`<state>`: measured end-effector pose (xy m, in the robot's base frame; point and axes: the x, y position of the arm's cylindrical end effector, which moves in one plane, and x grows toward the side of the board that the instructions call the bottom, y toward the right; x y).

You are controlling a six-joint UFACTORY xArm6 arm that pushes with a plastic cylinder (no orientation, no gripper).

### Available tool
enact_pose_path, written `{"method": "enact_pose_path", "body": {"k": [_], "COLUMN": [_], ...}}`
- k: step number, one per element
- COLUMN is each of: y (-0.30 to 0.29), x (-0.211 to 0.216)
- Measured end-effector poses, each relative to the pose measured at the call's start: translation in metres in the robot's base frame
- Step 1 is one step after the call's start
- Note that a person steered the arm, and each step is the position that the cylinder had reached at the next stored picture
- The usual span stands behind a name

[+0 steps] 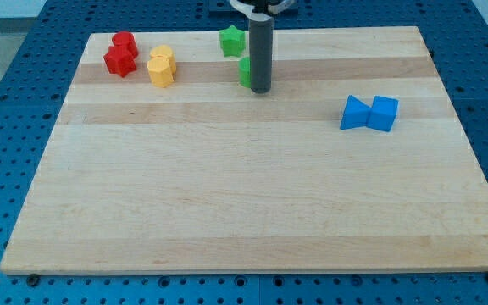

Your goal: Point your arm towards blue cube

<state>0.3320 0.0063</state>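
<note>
The blue cube (pixel 384 113) sits at the view's right on the wooden board (pixel 252 195), touching a blue triangular block (pixel 355 113) on its left. My tip (pixel 262 90) rests near the view's top centre, far left of the blue cube. It stands right against a green block (pixel 246 71) that the rod partly hides.
A green star-shaped block (pixel 231 40) lies above the tip near the top edge. Two yellow blocks (pixel 161 67) and two red blocks (pixel 121 54) cluster at the top left. Blue perforated table surrounds the board.
</note>
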Motion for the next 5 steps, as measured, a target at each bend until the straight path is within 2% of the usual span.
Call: {"method": "enact_pose_path", "body": {"k": [3,4,5], "y": [-0.043,-0.038,-0.016], "x": [-0.037,-0.008,0.077]}}
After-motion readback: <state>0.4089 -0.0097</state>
